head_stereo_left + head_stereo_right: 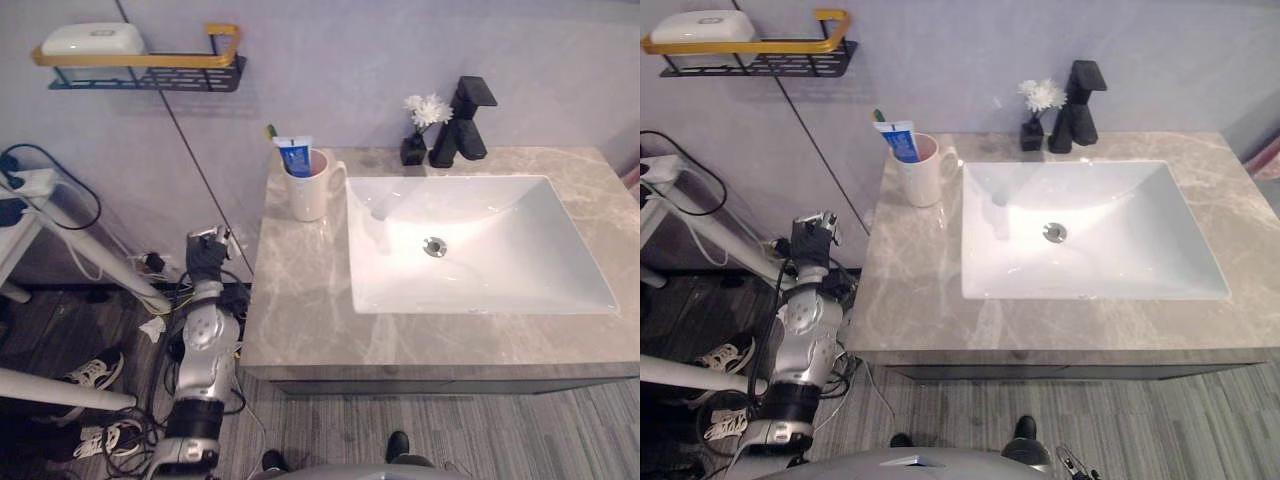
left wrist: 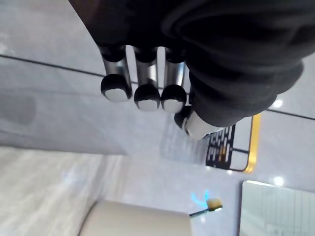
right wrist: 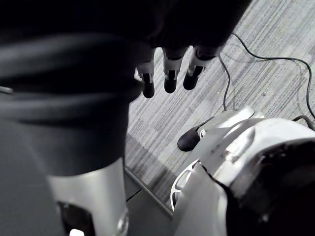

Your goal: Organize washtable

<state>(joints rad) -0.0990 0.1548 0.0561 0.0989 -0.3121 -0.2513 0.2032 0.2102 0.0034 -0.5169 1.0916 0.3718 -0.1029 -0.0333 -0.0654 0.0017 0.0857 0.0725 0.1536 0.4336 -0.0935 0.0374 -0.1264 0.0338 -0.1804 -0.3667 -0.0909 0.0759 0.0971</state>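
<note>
A white cup stands upright at the back left of the grey marble washtable. A blue toothpaste tube and a toothbrush stick out of it. My left hand hangs off the table's left edge, below cup level, with relaxed fingers holding nothing. In the left wrist view the cup and the toothbrush head lie past the fingers. My right hand hangs low over the striped floor, fingers loose and empty.
A white sink fills the table's right side. A black tap and a small black vase with white flowers stand behind it. A black-and-yellow wall shelf holds a white box. White stand legs and a person's shoes are at the left.
</note>
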